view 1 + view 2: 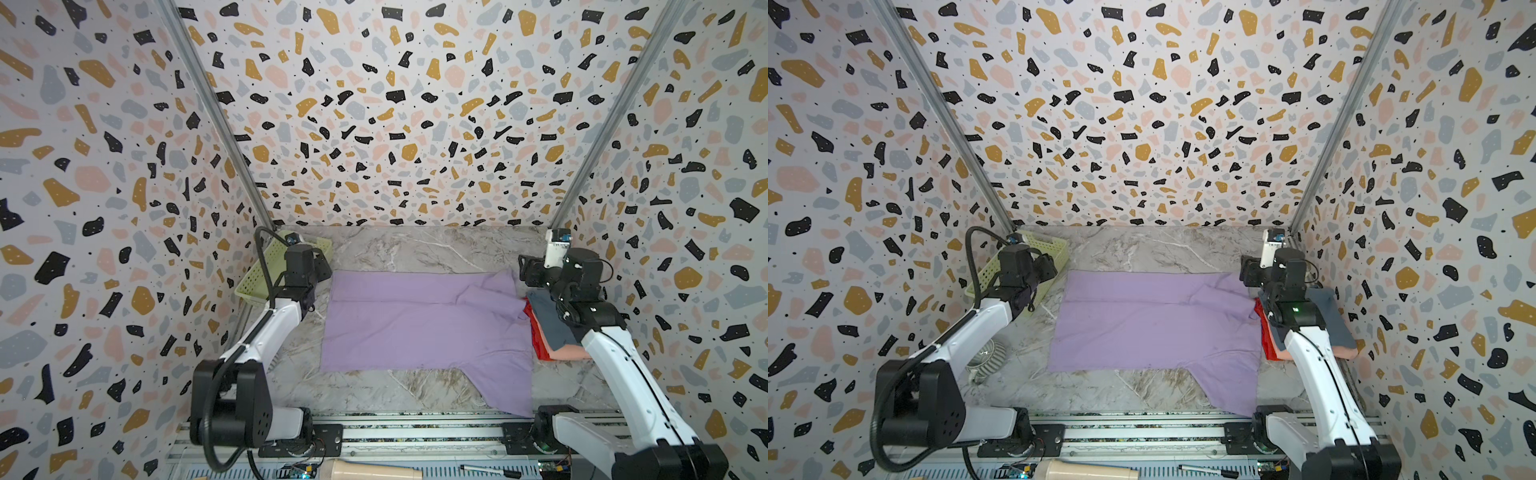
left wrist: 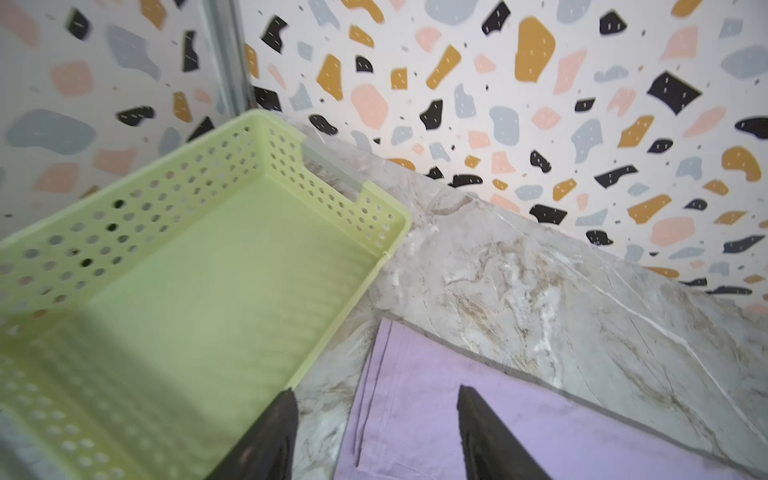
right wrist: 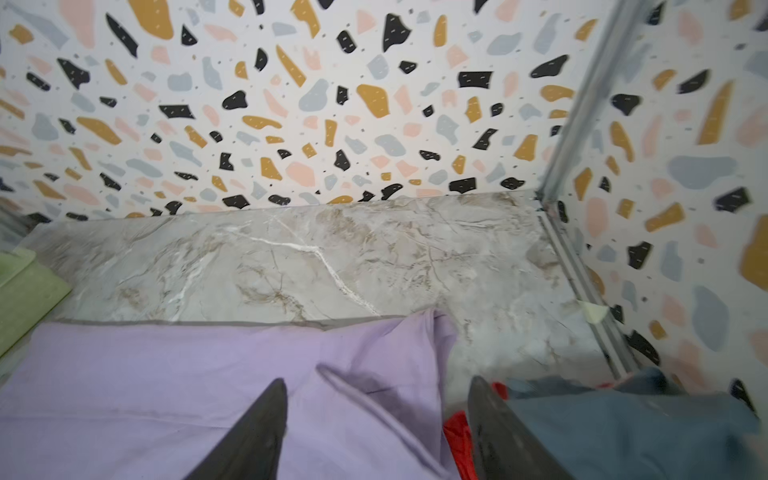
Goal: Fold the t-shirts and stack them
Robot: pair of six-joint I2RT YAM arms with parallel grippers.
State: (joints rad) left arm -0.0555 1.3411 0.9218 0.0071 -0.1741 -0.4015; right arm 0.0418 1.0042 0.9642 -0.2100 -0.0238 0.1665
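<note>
Beige cylinder (image 1: 376, 471) and black marker (image 1: 490, 470) lie at the bottom edge in both top views, in front of a slotted metal rail (image 1: 415, 436). No print is readable on either. Left arm (image 1: 266, 332) and right arm (image 1: 623, 374) mount on the rail.

Above the rail is a glossy grey-beige marble-look table (image 1: 415, 249) with white veins. Walls (image 1: 374, 104) on three sides carry a terrazzo print of black, ochre, pink and grey blobs. Aluminium posts (image 1: 216, 112) stand in the back corners.

Lavender shirt (image 1: 424, 328) lies flat at table centre. Its far edge is folded over in a band, its upper right corner is rumpled, and one sleeve trails to the lower right as far as the rail. Just beside it at frame right is a stack. Slate shirt (image 1: 544, 320) is on top, with the salmon shirt (image 1: 569, 353) under it. Red shirt (image 1: 536, 343) shows at the stack's left side. The right arm hangs over the stack. A green basket (image 1: 259, 270) with holed walls sits at the table's upper left.

Left gripper (image 2: 374, 388) has jaws spread with nothing between them. One finger (image 2: 266, 444) is over the basket rim, the other over the lavender corner. Right gripper (image 3: 377, 379) also has jaws spread and nothing pinched. One finger (image 3: 249, 436) is over lavender cloth, the other at the slate edge. It is clear of the cloth.

Blue mark on the right wrist camera (image 1: 1276, 237) is too small to read. A green light (image 1: 1296, 309) glows on the right arm. A round white ribbed thing (image 1: 986, 357) sits at lower left, partly hidden.
</note>
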